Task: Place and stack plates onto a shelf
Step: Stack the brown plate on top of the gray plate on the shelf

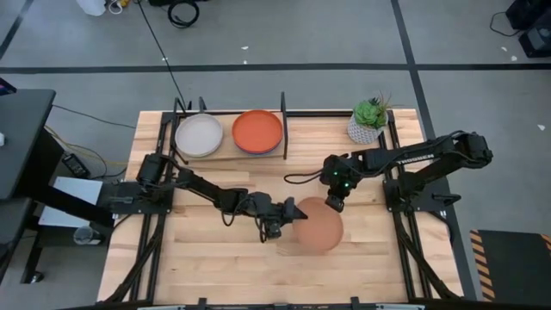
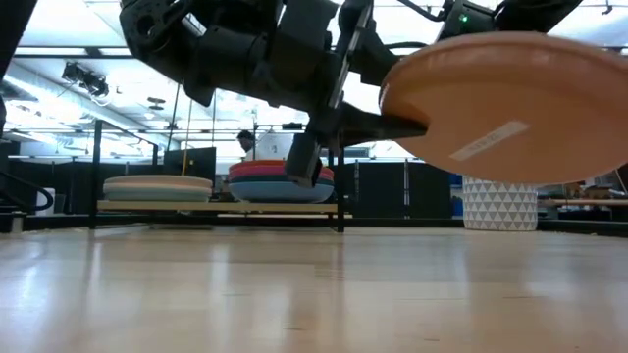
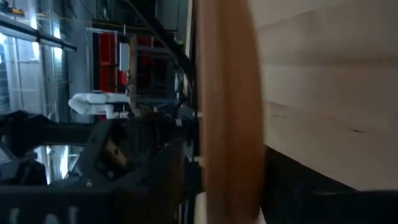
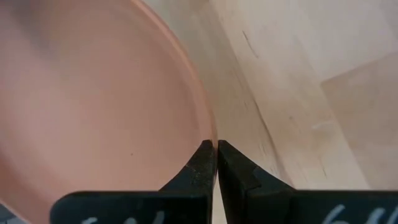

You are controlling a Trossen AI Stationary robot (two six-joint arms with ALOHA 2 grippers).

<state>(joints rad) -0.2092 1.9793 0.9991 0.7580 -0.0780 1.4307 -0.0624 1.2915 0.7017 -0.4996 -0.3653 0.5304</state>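
Note:
A tan plate (image 1: 318, 227) hangs in the air over the middle of the table, between both grippers; the low view shows the tan plate (image 2: 510, 93) clear of the tabletop. My left gripper (image 1: 291, 212) is closing on its left rim. My right gripper (image 1: 332, 204) is shut on its far rim. On the shelf (image 1: 226, 148) at the far edge stand two stacks, one topped by a cream plate (image 1: 199, 135), one by an orange plate (image 1: 257, 131). The low view shows bluish plates under the orange plate (image 2: 280, 169). My left gripper (image 2: 397, 118) has the plate's left rim (image 2: 391, 93) between its two open fingers, one above and one below, coming level from the table's left. The plate is lifted clear and nearly level. My right gripper (image 4: 216, 149) pinches the far rim (image 4: 210, 127) between its two fingertips, one inside the plate and one outside, coming from above.
A small potted green plant (image 1: 370, 120) in a white pot (image 2: 498, 204) stands at the far right, beside the shelf. The shelf's black posts (image 1: 282, 108) rise around the stacks. Bare tabletop (image 1: 224, 250) lies near and left of the held plate.

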